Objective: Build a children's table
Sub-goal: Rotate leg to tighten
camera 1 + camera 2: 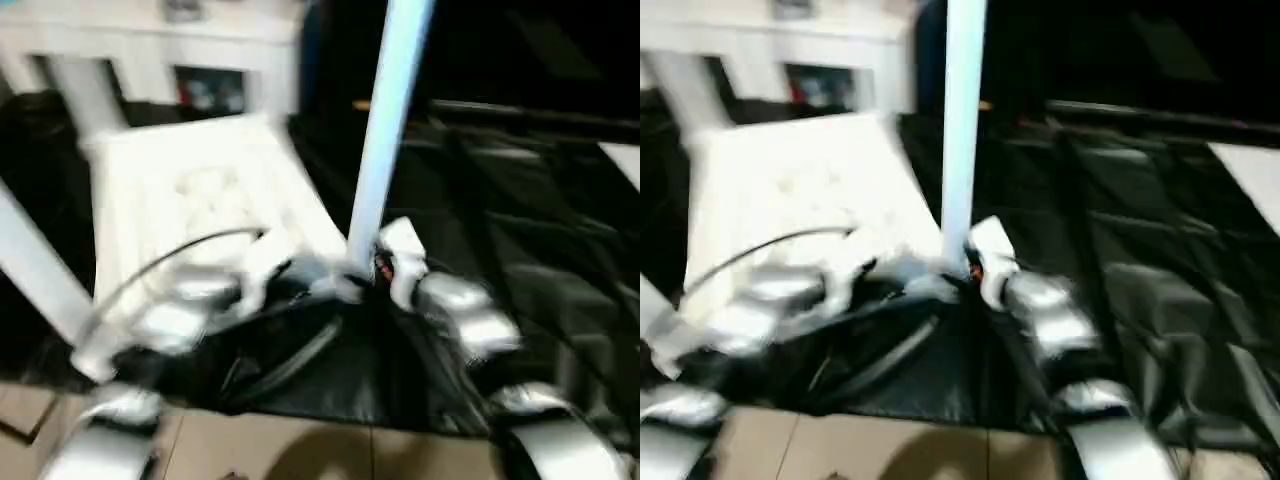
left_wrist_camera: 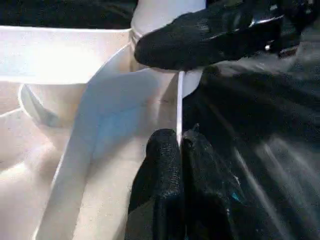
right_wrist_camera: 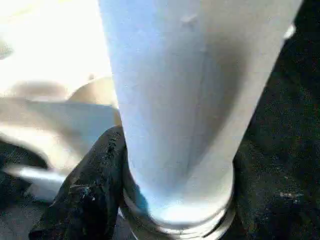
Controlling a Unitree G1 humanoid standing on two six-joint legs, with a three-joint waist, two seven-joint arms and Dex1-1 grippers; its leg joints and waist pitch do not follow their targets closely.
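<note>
The white tabletop (image 1: 190,190) lies underside up on a black sheet. One white leg (image 1: 385,120) stands upright in its near right corner socket. My right gripper (image 1: 385,268) is closed around this leg's base; a black finger (image 3: 92,185) presses the tube (image 3: 190,100) just above the socket, and that finger (image 2: 210,35) also shows in the left wrist view. My left gripper (image 2: 179,145) is shut on the tabletop's thin rim beside that corner. Another leg (image 1: 40,270) slants at the left, and one more (image 1: 85,95) rises at the back left.
A white cabinet (image 1: 150,40) stands behind the tabletop. The black sheet (image 1: 520,200) covers the ground to the right, with tiled floor (image 1: 300,450) in front. A thin cable (image 1: 170,255) arcs over my left forearm. A white edge (image 1: 625,160) shows at far right.
</note>
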